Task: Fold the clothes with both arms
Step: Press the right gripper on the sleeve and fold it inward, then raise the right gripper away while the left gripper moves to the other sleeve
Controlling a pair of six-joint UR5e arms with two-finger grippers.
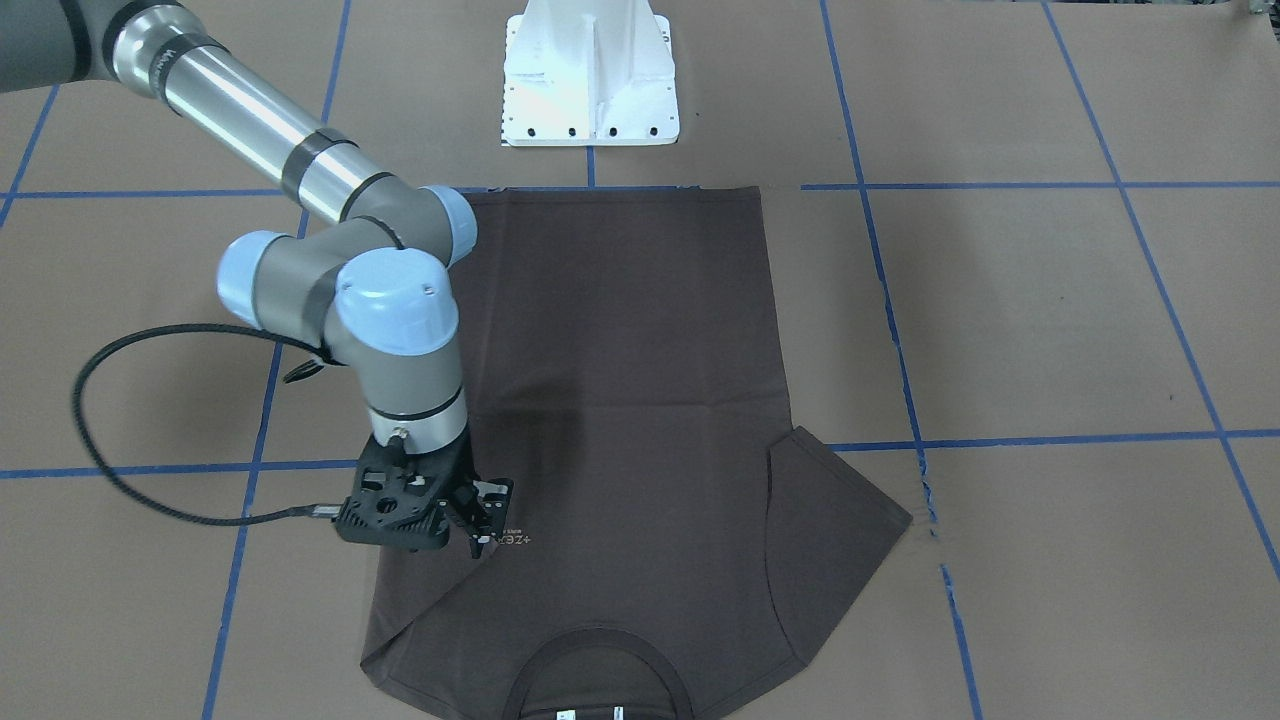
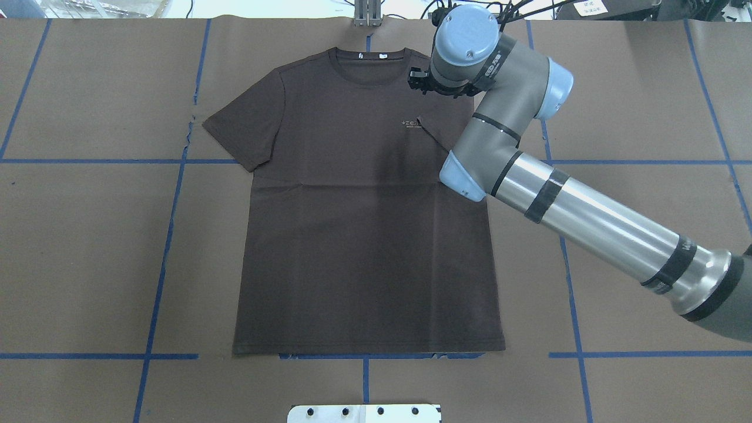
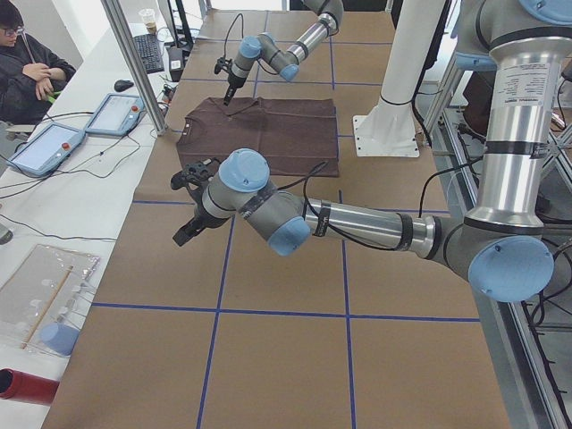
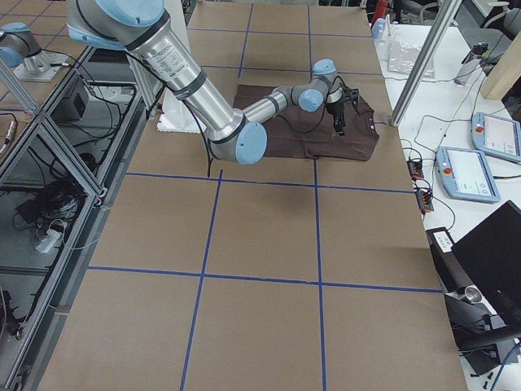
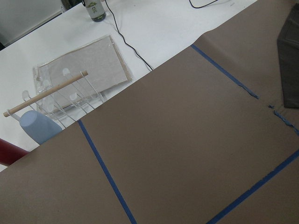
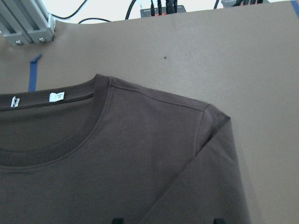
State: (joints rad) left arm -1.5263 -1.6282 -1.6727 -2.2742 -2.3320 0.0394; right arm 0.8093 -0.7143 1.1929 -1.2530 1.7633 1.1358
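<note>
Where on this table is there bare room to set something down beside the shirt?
Widest patch: the brown paper on the robot's left of the T-shirt, beyond its spread sleeve. The paper on the other side is bare, but the right arm hangs across it. Crowded: the shirt's right shoulder, under the right gripper. The strip between hem and pedestal is narrow.

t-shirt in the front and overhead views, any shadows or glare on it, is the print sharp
Front-facing view: a soft shadow beside the right arm darkens the T-shirt mid-body, no glare. Overhead view: same faint shadow; the chest print is small and soft. Right wrist view: evenly lit, collar sharp.
</note>
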